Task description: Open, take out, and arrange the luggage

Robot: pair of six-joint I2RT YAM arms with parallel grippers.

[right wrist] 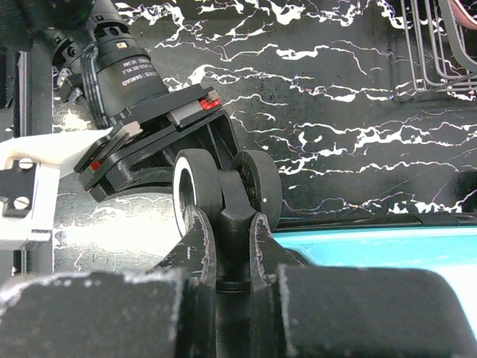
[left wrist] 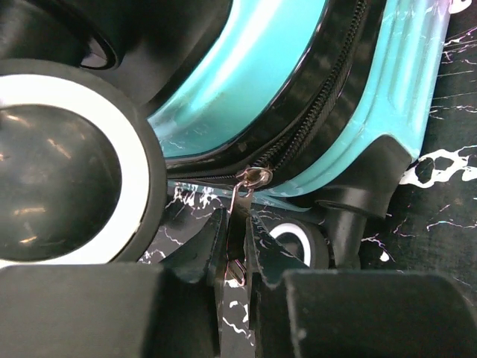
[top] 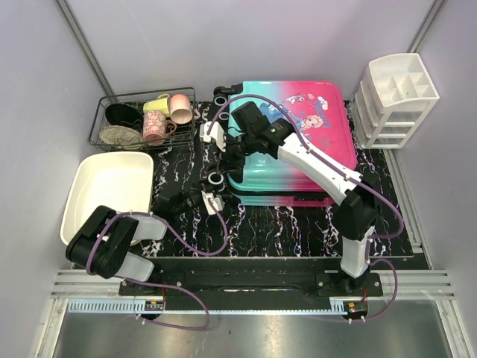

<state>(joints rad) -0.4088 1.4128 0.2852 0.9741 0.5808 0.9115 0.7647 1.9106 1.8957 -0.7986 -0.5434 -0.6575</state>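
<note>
The luggage (top: 298,127), a teal-to-pink hard-shell suitcase, lies flat and closed on the marbled black mat. In the left wrist view its teal shell (left wrist: 246,67) and black zipper track show in the upper middle, beside a large wheel. My left gripper (left wrist: 237,224) is shut on the thin metal zipper pull (left wrist: 240,195) at the near-left corner, and in the top view the left gripper (top: 218,200) sits at that corner. My right gripper (right wrist: 232,224) is shut on the black wheel stem (right wrist: 237,205) between the twin wheels (right wrist: 197,186). From above, the right gripper (top: 226,162) reaches over the case to its left edge.
A wire basket (top: 104,104) with cups and bowls stands at the back left. A white tub (top: 89,179) lies left of the left arm. A white drawer organizer (top: 395,101) stands right of the suitcase. The two grippers work close together at the case's left side.
</note>
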